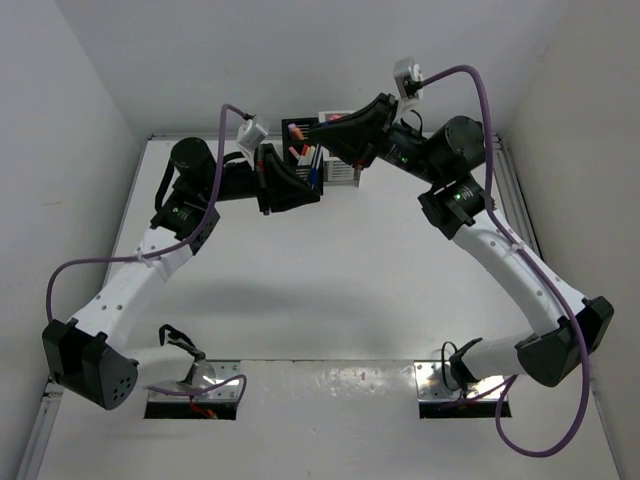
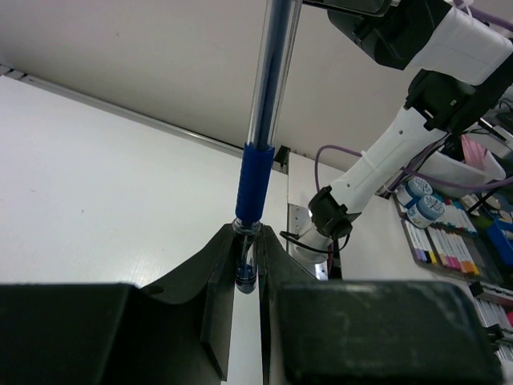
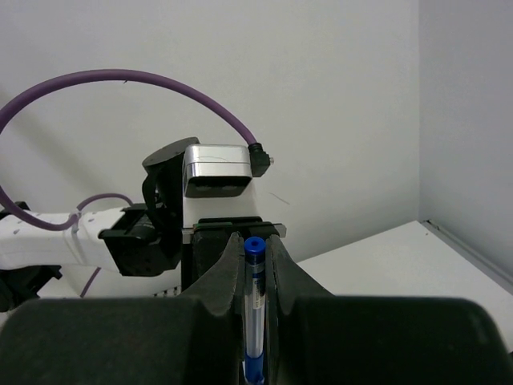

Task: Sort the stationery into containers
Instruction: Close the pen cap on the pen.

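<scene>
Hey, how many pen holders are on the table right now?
2. The black holder stands at the far middle of the table; the white holder sits directly beside it on the right. Both are partly hidden.

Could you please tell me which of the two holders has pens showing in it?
The black holder, left of the white holder: pink, red and pale yellow pens stand in it.

From above, the arms cover most of the black holder [image 1: 297, 127] and the white holder [image 1: 342, 173]; the stationery [image 1: 305, 158] standing inside can partly be told apart. The blue pen [image 2: 256, 180] runs off the top edge, its lower end half hidden inside the left hand [image 2: 247, 241]. The blue-capped pen [image 3: 254, 305] in the right hand [image 3: 254, 249] is cut off at the bottom edge; whether it is the same pen cannot be told
</scene>
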`<state>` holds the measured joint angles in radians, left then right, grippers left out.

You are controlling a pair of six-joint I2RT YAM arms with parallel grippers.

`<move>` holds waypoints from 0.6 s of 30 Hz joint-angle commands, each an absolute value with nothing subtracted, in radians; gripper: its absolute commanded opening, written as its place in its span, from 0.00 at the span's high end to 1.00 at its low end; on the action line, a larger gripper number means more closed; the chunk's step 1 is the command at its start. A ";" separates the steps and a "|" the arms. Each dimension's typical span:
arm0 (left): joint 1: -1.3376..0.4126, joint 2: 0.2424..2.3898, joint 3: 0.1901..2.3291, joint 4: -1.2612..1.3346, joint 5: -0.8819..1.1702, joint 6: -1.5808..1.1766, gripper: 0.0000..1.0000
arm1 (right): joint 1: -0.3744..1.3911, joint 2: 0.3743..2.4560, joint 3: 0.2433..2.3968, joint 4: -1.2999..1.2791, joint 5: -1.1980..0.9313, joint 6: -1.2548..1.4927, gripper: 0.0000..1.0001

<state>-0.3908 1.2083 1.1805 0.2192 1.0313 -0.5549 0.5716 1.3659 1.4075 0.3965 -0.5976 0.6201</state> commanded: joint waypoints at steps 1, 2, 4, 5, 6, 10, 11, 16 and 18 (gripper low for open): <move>-0.382 1.193 1.269 0.420 0.979 -0.603 1.00 | 0.612 1.393 1.348 0.287 -0.693 0.611 1.00; -0.383 1.195 1.272 0.422 0.979 -0.603 1.00 | 0.615 1.394 1.347 0.288 -0.695 0.611 1.00; -0.382 1.196 1.276 0.426 0.980 -0.604 1.00 | 0.615 1.397 1.344 0.287 -0.695 0.614 1.00; -0.382 1.195 1.276 0.434 0.980 -0.607 1.00 | 0.617 1.399 1.341 0.287 -0.695 0.614 1.00; -0.382 1.196 1.276 0.437 0.982 -0.609 1.00 | 0.618 1.399 1.339 0.287 -0.696 0.614 1.00; -0.382 1.195 1.282 0.449 0.986 -0.614 1.00 | 0.624 1.402 1.319 0.285 -0.696 0.617 1.00; -0.382 1.195 1.282 0.454 0.988 -0.614 1.00 | 0.624 1.401 1.316 0.285 -0.696 0.615 1.00; -0.382 1.193 1.296 0.456 0.988 -0.609 1.00 | 0.629 1.401 1.299 0.287 -0.696 0.629 1.00; -0.385 1.193 1.301 0.457 0.989 -0.607 1.00 | 0.634 1.402 1.293 0.285 -0.698 0.637 1.00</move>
<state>-0.3870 1.2186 1.1809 0.2337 1.0565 -0.5797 0.5835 1.3617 1.3613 0.4675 -0.5747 0.6292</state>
